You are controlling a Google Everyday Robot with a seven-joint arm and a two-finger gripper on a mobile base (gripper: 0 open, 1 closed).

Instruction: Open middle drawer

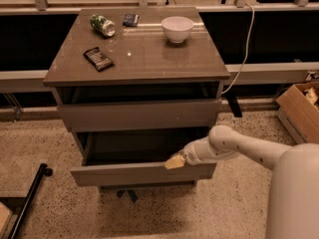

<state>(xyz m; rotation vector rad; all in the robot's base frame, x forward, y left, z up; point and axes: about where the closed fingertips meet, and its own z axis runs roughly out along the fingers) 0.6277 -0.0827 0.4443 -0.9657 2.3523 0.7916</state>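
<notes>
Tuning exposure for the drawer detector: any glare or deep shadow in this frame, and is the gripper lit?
Camera view: warm, dim light; a small glare spot and a reflection of the bowl on the glossy cabinet top; the middle drawer is deep in shadow inside; the gripper, at that drawer's front top edge, is lit and stands out pale.

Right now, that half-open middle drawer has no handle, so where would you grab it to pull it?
Grab the top edge of the middle drawer's front panel, coming down from above and in front. The panel is flat with no handle, but the drawer is partly out, so that edge stands free over the open box. The gripper sits at that edge, right of its middle.
</notes>
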